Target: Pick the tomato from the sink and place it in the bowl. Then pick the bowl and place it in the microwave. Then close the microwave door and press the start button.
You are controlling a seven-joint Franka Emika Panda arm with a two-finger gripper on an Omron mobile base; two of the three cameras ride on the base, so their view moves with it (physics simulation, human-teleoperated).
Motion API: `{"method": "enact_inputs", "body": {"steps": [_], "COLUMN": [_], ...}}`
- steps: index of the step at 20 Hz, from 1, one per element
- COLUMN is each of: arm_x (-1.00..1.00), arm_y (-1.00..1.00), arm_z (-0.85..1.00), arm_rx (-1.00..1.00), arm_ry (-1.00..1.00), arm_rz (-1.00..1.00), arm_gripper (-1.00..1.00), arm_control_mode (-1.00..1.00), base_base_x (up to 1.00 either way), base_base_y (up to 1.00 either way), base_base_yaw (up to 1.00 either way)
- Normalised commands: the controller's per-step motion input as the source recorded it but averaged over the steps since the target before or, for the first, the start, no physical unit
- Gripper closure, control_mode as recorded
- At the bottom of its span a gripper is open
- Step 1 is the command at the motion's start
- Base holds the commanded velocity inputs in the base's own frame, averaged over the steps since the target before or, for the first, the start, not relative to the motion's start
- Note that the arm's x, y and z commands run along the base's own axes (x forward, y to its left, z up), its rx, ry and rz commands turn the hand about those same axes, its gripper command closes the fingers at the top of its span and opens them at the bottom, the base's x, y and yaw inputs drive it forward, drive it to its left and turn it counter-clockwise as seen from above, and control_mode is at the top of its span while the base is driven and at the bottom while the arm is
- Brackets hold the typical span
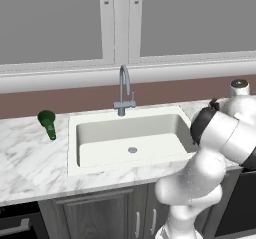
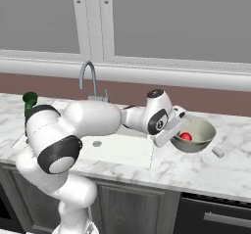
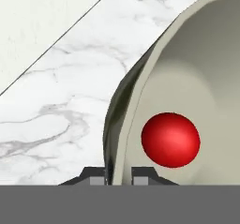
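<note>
- The tomato (image 3: 170,139) lies inside the bowl (image 3: 206,68), on its pale inner bottom, near the wall closest to the end effector.
- The bowl (image 2: 198,135) stands on the marble surface (image 2: 196,172) to the right of the sink (image 1: 130,138), close beside the basin edge.
- The end effector (image 3: 119,177) is clenched on the bowl rim: in the hand view one dark fingertip (image 3: 96,177) is outside the wall and the other is inside, with the rim between them.
- In the right base view the end effector (image 2: 172,134) reaches the left side of the bowl, and the arm stretches across the sink.
- The sink basin shows only its round grey drain (image 1: 132,150); the faucet (image 1: 124,90) rises behind it.
- A small green cup (image 1: 48,123) lies tipped on the surface left of the sink.
- A small pale cylinder (image 2: 218,152) lies on the surface just beside the bowl, on its right.
</note>
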Motion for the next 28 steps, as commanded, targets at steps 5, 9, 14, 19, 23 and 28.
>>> {"method": "enact_inputs", "body": {"steps": [5,9,14,19,23,28], "arm_x": [-1.0,-1.0,-0.98,-0.79,-0.61,-0.28], "arm_y": [0.57,0.91,0.93,0.84,0.81,0.5], "arm_z": [1.0,1.0,1.0,1.0,1.0,1.0], "arm_rx": [-0.15,-0.13,-0.03,0.02,0.04,0.01], "arm_ry": [-0.04,0.0,0.09,0.21,0.23,0.14], "arm_rz": [0.26,0.33,0.32,0.25,0.2,0.09], "arm_gripper": [1.0,1.0,1.0,1.0,1.0,1.0], "arm_control_mode": [-1.0,-1.0,-1.0,-1.0,-1.0,-1.0], "base_base_x": [0.0,0.0,0.0,0.0,0.0,0.0], "base_base_y": [0.0,0.0,0.0,0.0,0.0,0.0], "base_base_yaw": [0.0,0.0,0.0,0.0,0.0,0.0]}}
